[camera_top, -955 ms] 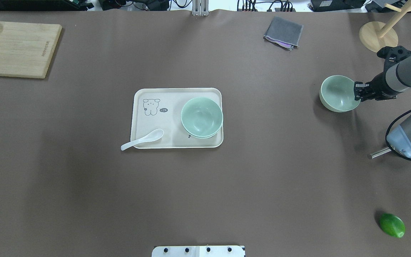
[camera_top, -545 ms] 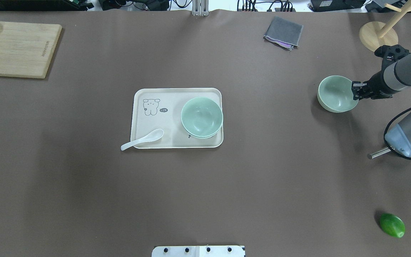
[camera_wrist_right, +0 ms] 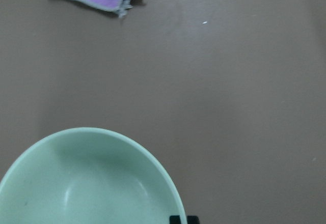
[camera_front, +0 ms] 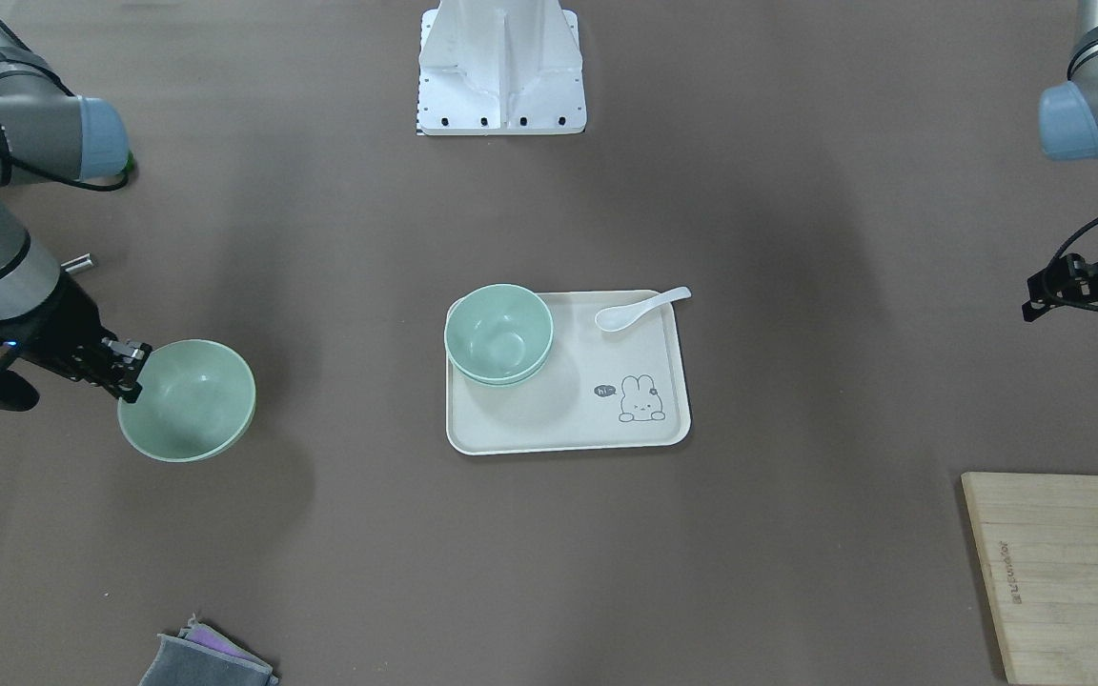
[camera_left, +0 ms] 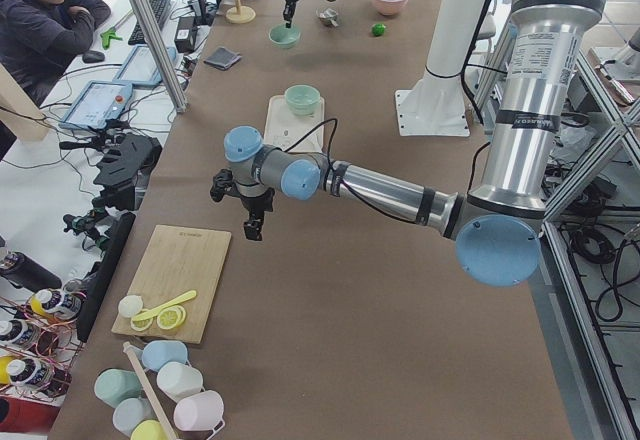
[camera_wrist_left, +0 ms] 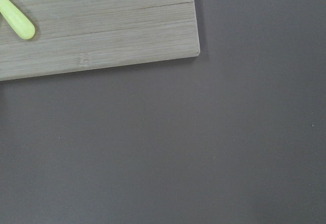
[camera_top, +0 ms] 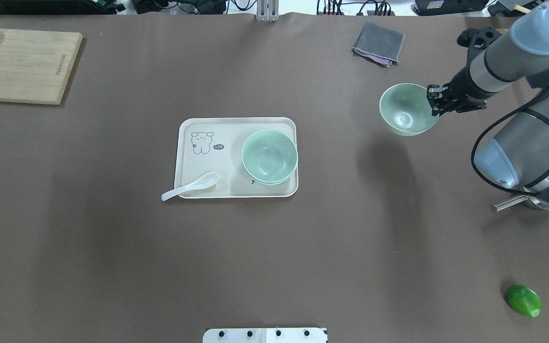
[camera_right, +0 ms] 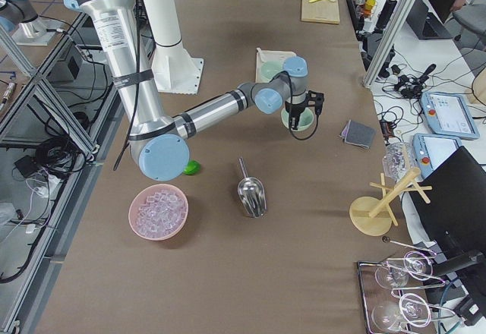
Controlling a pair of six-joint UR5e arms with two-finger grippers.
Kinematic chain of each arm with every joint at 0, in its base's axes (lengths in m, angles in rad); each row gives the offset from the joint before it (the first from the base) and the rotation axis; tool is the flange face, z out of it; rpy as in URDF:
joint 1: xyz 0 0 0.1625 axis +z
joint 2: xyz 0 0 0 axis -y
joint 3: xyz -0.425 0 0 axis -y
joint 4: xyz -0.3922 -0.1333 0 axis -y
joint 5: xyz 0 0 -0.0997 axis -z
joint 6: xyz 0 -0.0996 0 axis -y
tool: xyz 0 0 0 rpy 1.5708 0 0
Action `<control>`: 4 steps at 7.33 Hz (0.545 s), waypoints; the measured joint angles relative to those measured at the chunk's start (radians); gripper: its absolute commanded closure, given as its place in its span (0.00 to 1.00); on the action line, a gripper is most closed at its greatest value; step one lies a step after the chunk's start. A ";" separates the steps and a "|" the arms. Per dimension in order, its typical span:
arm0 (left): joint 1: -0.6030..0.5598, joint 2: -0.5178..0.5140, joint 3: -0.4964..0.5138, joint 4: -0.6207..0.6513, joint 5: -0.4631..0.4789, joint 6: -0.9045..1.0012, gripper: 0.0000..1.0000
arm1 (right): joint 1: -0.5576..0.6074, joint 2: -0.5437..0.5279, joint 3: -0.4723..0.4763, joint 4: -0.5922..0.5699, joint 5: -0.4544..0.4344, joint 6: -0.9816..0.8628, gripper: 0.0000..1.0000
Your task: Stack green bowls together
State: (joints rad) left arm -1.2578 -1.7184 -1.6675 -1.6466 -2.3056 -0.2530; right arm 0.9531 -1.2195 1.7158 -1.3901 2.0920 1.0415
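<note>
The right fingers (camera_top: pixel 434 101) pinch one green bowl (camera_top: pixel 405 112) by its rim; the left fingers' gap cannot be told. On the tray (camera_front: pixel 559 433), a speech bubble (camera_front: pixel 605 390) reads "hi".

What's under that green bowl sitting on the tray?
A second green bowl nests beneath the top bowl; only a sliver of its rim shows. Its inside and the tray under it are covered.
</note>
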 measured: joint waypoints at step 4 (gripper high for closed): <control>0.001 -0.002 -0.001 0.001 0.000 -0.002 0.01 | -0.159 0.187 0.062 -0.137 -0.071 0.190 1.00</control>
State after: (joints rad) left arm -1.2570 -1.7203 -1.6681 -1.6460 -2.3056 -0.2546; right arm 0.7942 -1.0323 1.7776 -1.5274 2.0212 1.2317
